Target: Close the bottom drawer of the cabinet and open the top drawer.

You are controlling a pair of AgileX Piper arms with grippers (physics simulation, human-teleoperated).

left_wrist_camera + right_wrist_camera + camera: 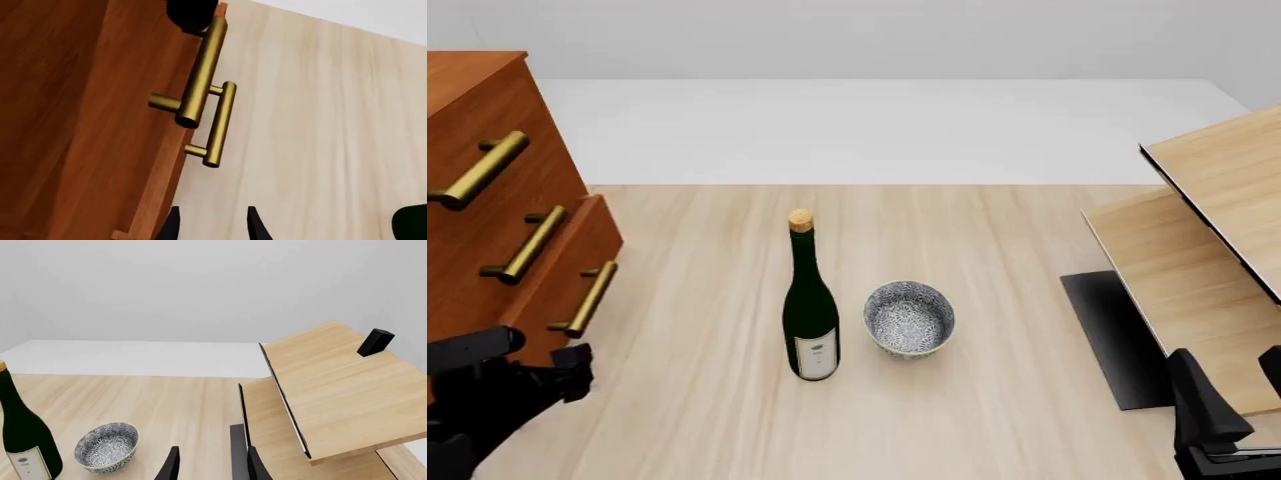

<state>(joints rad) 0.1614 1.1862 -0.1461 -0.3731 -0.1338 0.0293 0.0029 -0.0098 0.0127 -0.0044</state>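
From my right wrist camera I saw the right gripper (pixel 210 465) with its two dark fingertips apart and nothing between them, above the light wood table (pixel 173 400). A patterned bowl (pixel 107 446) sat near a dark green wine bottle (pixel 23 435), the two not touching. Two pale slanted panels (pixel 333 385) rose beside the gripper, and a small black block (pixel 375 342) stood on the upper one.

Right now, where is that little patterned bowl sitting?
In the front view the patterned bowl stands near the middle of the table, just right of the dark green wine bottle and well clear of the cabinet on the left.
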